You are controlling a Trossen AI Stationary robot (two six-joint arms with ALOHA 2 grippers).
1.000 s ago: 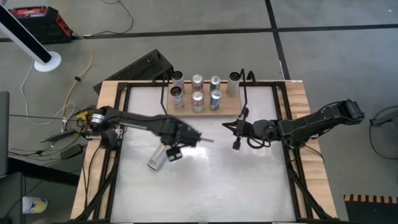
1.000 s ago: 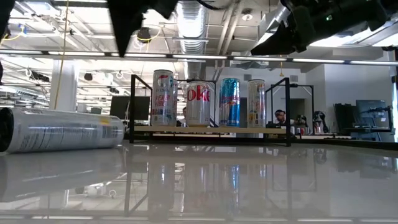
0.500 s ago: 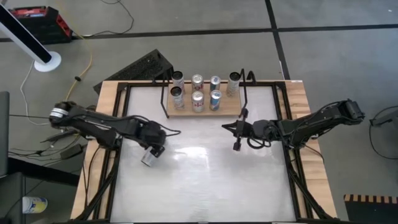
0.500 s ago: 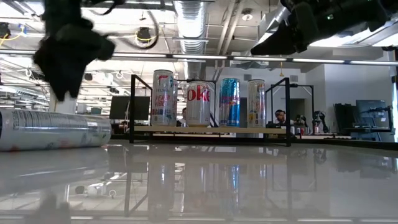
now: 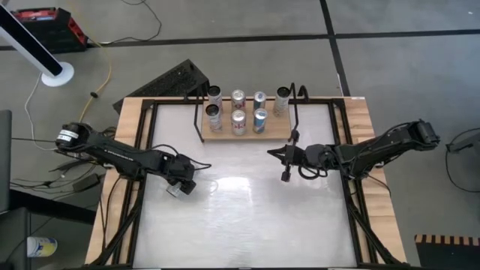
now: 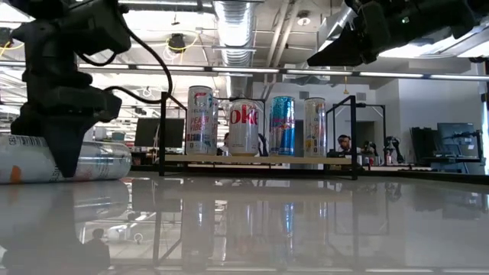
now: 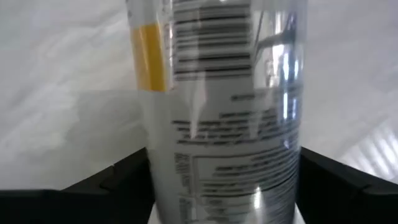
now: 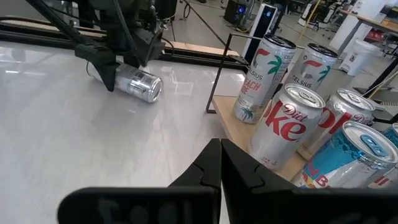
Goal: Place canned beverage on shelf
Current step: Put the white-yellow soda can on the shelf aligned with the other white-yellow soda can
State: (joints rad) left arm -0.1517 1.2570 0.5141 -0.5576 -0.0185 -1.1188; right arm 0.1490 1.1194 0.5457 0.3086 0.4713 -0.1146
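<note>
A silver can (image 5: 174,188) lies on its side on the white table, left of centre; the low view (image 6: 103,159) and the right wrist view (image 8: 140,85) show it too. My left gripper (image 5: 181,184) stands over it, pointing steeply down and open, with one finger on each side of the can's body (image 7: 224,93). The shelf (image 5: 276,127) at the far middle holds several upright cans (image 5: 238,121). My right gripper (image 5: 285,175) hangs shut above the table right of centre, its fingers (image 8: 219,163) holding nothing. My left gripper comes at the lying can from above, its fingers (image 7: 127,177) across the can and close against both long sides. I cannot tell whether they touch it. The can rests along its side on the table.
Black frame rails (image 5: 142,150) and wood strips (image 5: 360,127) run along the table's left and right edges. A black wire rack (image 5: 176,79) lies just beyond the far left corner. The bare white tabletop (image 5: 247,221) stretches toward the near edge.
My left gripper has dropped from high above the table and drawn back toward the left edge, rolling about its own axis. It now straddles the lying can. The can has shifted a little toward the left edge.
</note>
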